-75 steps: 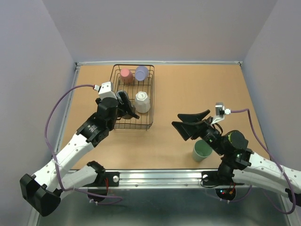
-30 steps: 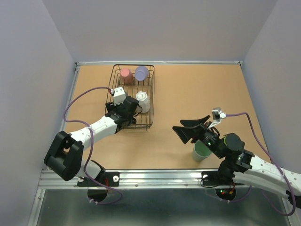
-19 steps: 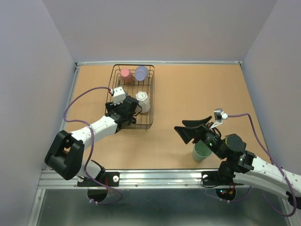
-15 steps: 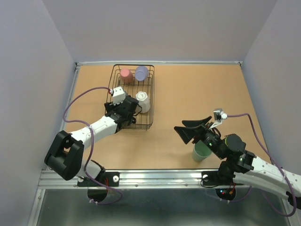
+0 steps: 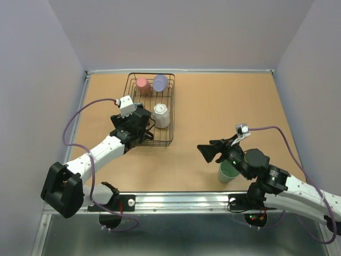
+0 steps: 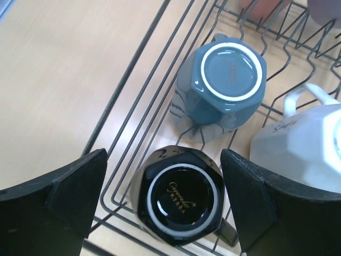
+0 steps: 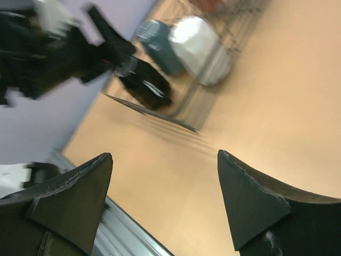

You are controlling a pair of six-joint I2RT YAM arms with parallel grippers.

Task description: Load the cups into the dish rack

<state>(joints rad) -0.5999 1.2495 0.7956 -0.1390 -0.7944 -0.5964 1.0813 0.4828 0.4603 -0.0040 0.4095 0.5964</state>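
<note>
The black wire dish rack (image 5: 151, 74) holds a pink cup (image 5: 142, 85), a lavender cup (image 5: 160, 82) and a white cup (image 5: 161, 116). In the left wrist view a black cup (image 6: 181, 197) and a blue-grey cup (image 6: 226, 85) stand upside down on the rack wires (image 6: 144, 80), beside the white cup (image 6: 314, 144). My left gripper (image 6: 162, 157) hovers open above the black cup, its fingers apart from it on both sides. A mint green cup (image 5: 229, 170) stands upright on the table, partly under my right arm. My right gripper (image 5: 211, 149) is open and holds nothing.
Purple walls close in the tan table (image 5: 224, 106) on three sides. A metal rail (image 5: 176, 200) runs along the near edge by the arm bases. The right wrist view shows the rack and the left arm blurred in the distance.
My left gripper has opened wider and drawn back from the black cup, which stays in the rack. The right gripper has dipped slightly toward the near edge.
</note>
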